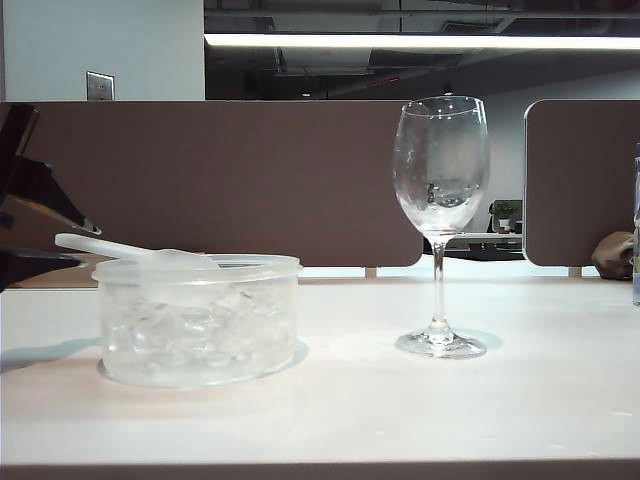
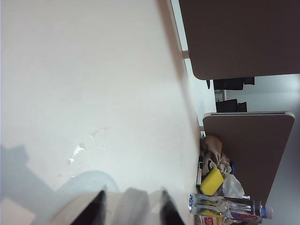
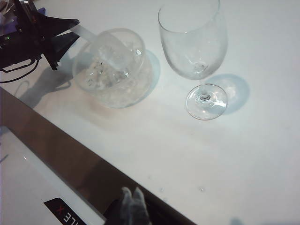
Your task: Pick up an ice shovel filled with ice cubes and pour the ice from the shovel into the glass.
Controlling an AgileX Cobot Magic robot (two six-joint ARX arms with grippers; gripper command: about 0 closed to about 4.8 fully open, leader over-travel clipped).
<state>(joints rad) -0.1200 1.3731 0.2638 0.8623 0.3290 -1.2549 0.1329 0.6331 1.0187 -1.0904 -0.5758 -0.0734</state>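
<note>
A wide white surface [image 1: 520, 400] carries a round clear tub [image 1: 200, 320] at left, packed with ice cubes [image 1: 190, 335]. To its right, well apart, stands the glass [image 1: 440, 225], tall, thin-stemmed, likely fragile and easy to tip. The ice shovel [image 1: 130, 252] rests across the tub's rim, handle poking left; it looks light, stiff and probably slick with melt, so the handle end seems the place to grip. The left hand [image 3: 65, 33] sits at that handle, jaws spread, not yet pinching. The right hand [image 3: 132, 206] hangs nearer, fingertips pressed together, empty. A far bottle's label [image 2: 243, 216] is too small to read.
</note>
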